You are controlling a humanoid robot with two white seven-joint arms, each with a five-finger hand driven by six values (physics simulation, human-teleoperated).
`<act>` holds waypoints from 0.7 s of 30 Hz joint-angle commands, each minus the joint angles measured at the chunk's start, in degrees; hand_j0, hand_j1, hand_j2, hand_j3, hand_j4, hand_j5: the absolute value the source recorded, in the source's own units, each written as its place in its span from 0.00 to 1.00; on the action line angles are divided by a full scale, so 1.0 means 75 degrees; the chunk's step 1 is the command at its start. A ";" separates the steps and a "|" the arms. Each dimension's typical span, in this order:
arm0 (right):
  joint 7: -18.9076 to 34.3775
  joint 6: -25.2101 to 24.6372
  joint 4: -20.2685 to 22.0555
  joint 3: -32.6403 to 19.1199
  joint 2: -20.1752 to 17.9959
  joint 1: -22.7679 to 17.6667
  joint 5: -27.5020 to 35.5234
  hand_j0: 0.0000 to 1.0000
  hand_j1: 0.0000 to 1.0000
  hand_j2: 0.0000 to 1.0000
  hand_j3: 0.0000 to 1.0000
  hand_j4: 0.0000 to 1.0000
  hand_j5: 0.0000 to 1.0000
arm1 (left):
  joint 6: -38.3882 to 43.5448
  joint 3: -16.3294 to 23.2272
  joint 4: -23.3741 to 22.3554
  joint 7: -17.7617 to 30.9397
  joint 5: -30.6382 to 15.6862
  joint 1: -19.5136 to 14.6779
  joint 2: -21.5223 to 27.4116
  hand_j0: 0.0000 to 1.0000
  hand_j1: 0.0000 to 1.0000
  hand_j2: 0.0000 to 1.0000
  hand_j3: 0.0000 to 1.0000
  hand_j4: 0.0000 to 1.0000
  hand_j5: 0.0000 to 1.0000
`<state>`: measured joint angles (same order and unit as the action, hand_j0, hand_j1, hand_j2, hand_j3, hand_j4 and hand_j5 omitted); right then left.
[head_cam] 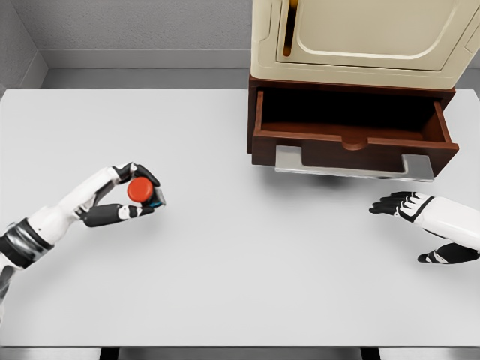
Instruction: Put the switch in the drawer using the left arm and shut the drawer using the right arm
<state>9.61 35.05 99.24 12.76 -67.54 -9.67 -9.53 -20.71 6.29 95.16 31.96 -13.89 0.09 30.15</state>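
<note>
Switch (140, 190) gripped in left hand (124, 196), apparently above table (240, 255); drawer (352, 131) open.

- No readable text, labels, brands, numbers or signs anywhere in the head view.
- Cream cabinet (360, 37): plain panels, no lettering.
- Brown drawer (352, 139): plain front, no label.
- Red-topped switch (142, 191): no marking can be made out, too small to tell.
- Table (240, 262): plain white, nothing printed.
</note>
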 commanded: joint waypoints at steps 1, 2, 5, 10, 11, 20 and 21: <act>-0.0004 -0.0007 -0.0002 -0.0002 -0.0006 0.0000 0.0053 1.00 1.00 1.00 1.00 1.00 1.00 | 0.0031 0.0017 0.0086 0.0005 -0.0058 0.0000 -0.0070 0.39 0.39 0.39 0.39 0.39 0.39; -0.0004 -0.0007 0.0010 -0.0002 -0.0006 0.0000 0.0053 1.00 1.00 1.00 1.00 1.00 1.00 | 0.0031 0.0017 0.0086 -0.0007 -0.0058 -0.0035 -0.0105 0.39 0.39 0.39 0.39 0.39 0.39; -0.0004 -0.0007 0.0010 -0.0002 -0.0006 0.0000 0.0053 1.00 1.00 1.00 1.00 1.00 1.00 | 0.0054 0.0041 0.0086 -0.0007 -0.0046 -0.0258 -0.0317 0.39 0.39 0.39 0.39 0.39 0.39; -0.0004 -0.0007 0.0010 -0.0002 -0.0006 0.0000 0.0053 1.00 1.00 1.00 1.00 1.00 1.00 | 0.0066 0.0064 0.0086 -0.0007 -0.0034 -0.0539 -0.0504 0.39 0.39 0.39 0.39 0.39 0.39; -0.0004 -0.0007 0.0010 -0.0002 -0.0006 0.0000 0.0053 1.00 1.00 1.00 1.00 1.00 1.00 | 0.0066 0.0076 0.0086 0.0005 -0.0046 -0.0551 -0.0504 0.39 0.39 0.39 0.39 0.39 0.39; 0.0008 -0.0007 0.0022 -0.0002 -0.0006 0.0000 0.0053 1.00 1.00 1.00 1.00 1.00 1.00 | 0.0077 0.0216 0.0074 0.0005 0.0189 -0.1101 -0.0996 0.39 0.39 0.39 0.39 0.39 0.39; 0.0031 -0.0007 0.0022 -0.0002 -0.0006 0.0000 0.0041 1.00 1.00 1.00 1.00 1.00 1.00 | 0.0089 0.0228 0.0062 0.0005 0.0189 -0.1172 -0.1008 0.39 0.39 0.39 0.39 0.39 0.39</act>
<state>9.71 35.05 99.37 12.76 -67.48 -9.67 -9.56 -20.17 7.75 95.62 32.00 -12.30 -8.96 23.07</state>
